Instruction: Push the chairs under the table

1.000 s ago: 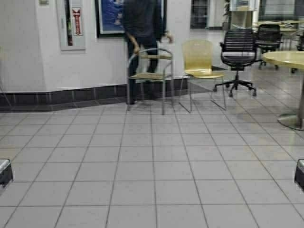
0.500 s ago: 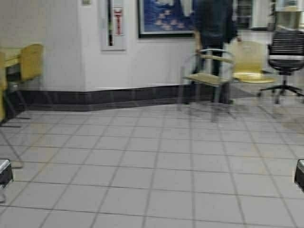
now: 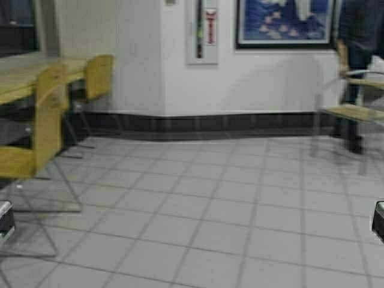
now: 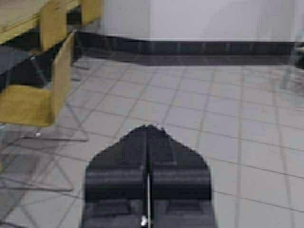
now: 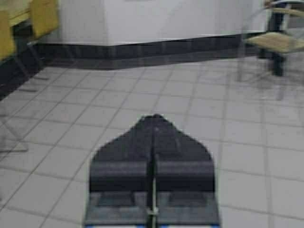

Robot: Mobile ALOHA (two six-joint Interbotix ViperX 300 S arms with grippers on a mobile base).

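Pale-wood table at far left, two yellow chairs drawn out beside it awaiting a push, and both claws, left gripper and right gripper, closed empty (carried high while approaching).

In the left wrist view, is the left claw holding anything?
No. The left claw is shut with its fingers pressed together on nothing, hanging over bare floor tiles with the nearest chair well off to its side.

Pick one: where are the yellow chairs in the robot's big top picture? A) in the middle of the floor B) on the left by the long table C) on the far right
B: both chairs stand at the left beside the table.
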